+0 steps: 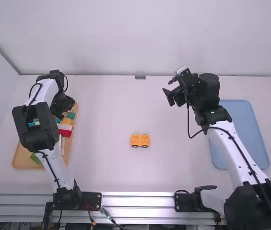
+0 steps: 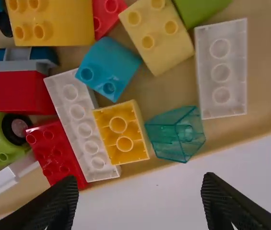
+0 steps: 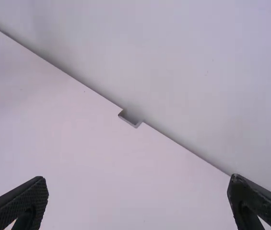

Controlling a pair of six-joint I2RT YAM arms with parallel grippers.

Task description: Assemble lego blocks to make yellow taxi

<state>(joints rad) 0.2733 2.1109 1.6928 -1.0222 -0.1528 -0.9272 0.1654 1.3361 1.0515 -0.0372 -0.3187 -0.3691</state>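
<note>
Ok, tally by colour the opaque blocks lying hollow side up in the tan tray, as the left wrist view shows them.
White: 2, a longer white block and a shorter white block
Yellow: 1, the small yellow block beside the longer white one
Total: 3

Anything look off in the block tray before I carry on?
Nothing looks spilled or broken. Three blocks on the wooden tray lie upside down, which looks odd among the studs-up ones: the small yellow block, the long white block touching it, and the shorter white block. Their hollow undersides face up.
</note>
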